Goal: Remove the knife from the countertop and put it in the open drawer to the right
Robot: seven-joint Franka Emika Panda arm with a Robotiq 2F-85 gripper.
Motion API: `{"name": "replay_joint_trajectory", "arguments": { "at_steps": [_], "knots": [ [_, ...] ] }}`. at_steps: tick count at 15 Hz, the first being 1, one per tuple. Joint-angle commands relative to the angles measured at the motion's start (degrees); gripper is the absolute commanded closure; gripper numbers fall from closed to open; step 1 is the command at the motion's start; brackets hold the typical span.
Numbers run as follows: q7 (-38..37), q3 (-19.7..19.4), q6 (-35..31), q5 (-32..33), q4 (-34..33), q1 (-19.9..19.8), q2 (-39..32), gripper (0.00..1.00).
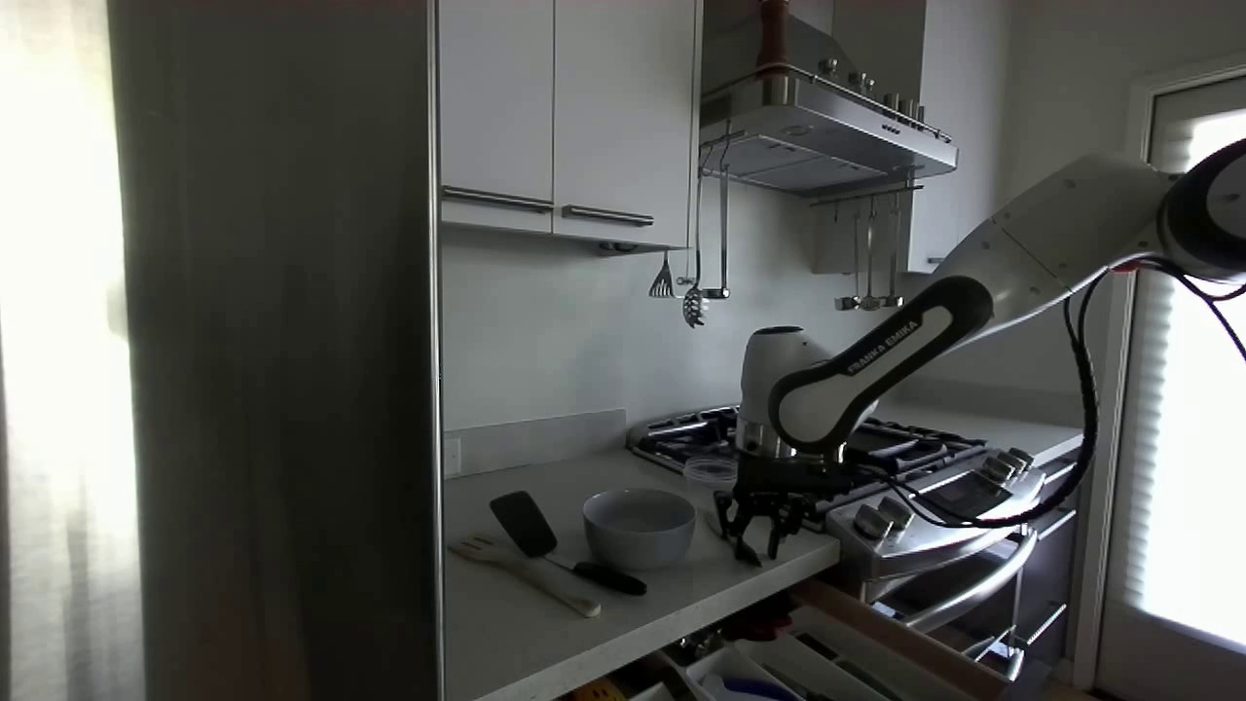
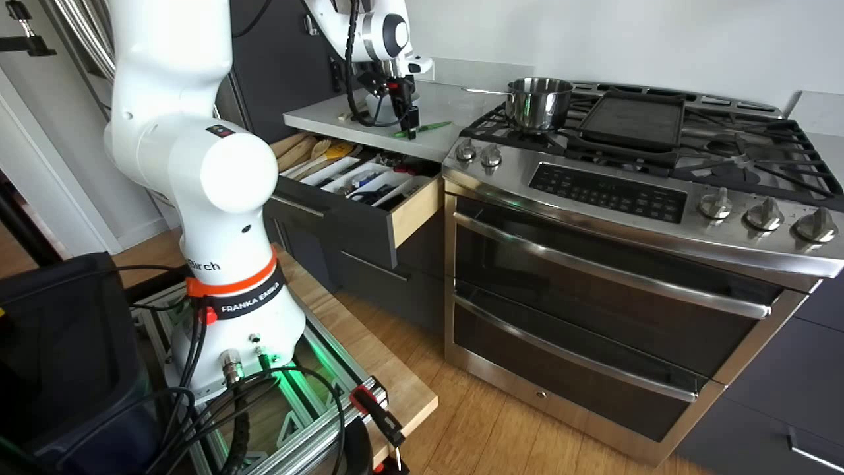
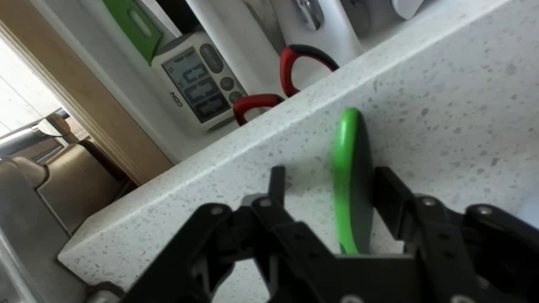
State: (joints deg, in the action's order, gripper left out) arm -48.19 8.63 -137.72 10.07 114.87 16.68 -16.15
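Note:
The knife has a green and dark grey handle (image 3: 347, 176) and lies on the pale speckled countertop (image 3: 442, 105) near its front edge. In an exterior view the knife (image 2: 432, 126) is a green sliver; it shows as a dark sliver (image 1: 748, 554) in an exterior view. My gripper (image 3: 326, 183) is open around the handle. Its right finger is against or very close to the handle; its left finger is apart from it. The gripper (image 1: 750, 526) points down. The rest of the knife is hidden by the gripper in the wrist view. The drawer (image 2: 330, 211) is open below the countertop edge.
A grey bowl (image 1: 640, 531), a black spatula (image 1: 526, 524) and a wooden fork (image 1: 531, 574) are on the countertop. The stove (image 2: 593, 158) adjoins it. The drawer holds white trays, a timer (image 3: 198, 80), red scissor handles (image 3: 288, 69) and a green-handled item (image 3: 132, 27).

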Motion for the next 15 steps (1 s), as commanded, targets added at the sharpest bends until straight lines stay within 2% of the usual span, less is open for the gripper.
{"name": "replay_joint_trajectory", "arguments": {
  "at_steps": [1, 4, 6, 10, 15],
  "knots": [
    [-0.5, -1.4, 2.0, 1.7, -0.9, 1.3, -0.4, 0.77],
    [-0.4, -1.5, 4.0, 1.8, -1.0, 1.1, 0.0, 0.98],
    [-0.2, -1.3, 6.4, 1.1, -0.7, 1.0, 0.9, 0.94],
    [2.0, 0.4, 13.2, -1.5, 0.4, 0.7, 4.3, 0.94],
    [4.6, 4.4, 20.7, -4.3, 5.2, 1.8, 12.2, 0.94]
  ]
}}
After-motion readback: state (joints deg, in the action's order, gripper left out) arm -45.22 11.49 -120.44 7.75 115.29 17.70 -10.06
